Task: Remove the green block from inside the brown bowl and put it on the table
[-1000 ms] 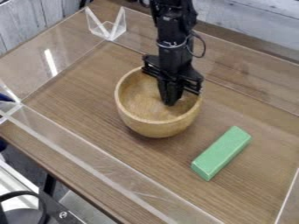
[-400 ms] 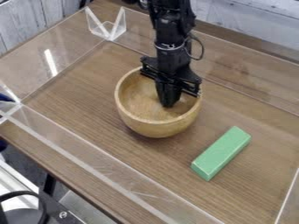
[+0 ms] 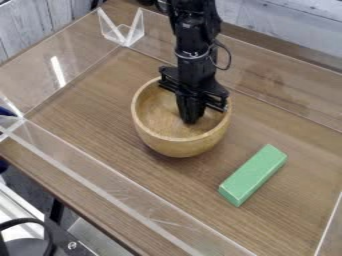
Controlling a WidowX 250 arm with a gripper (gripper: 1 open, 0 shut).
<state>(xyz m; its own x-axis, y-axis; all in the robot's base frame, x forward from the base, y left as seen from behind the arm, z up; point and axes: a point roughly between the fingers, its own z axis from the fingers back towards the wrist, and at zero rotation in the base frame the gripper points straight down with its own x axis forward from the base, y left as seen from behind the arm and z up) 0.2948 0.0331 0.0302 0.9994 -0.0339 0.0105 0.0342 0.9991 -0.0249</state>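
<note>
The green block (image 3: 254,174) lies flat on the table (image 3: 100,120), to the front right of the brown bowl (image 3: 171,146) and apart from it. The bowl's visible inside holds nothing but bare wood. My black gripper (image 3: 194,116) hangs straight down over the bowl's right half. Its fingers are pressed together, shut on nothing, and their tips reach deep into the bowl. The arm hides part of the bowl's far rim.
Low clear acrylic walls (image 3: 30,128) edge the table on all sides. A clear acrylic bracket (image 3: 122,28) stands at the back left corner. Dark cables (image 3: 27,235) hang below the front left edge.
The shut gripper has shifted very slightly left and down over the bowl. The green block and the bowl have not moved.
</note>
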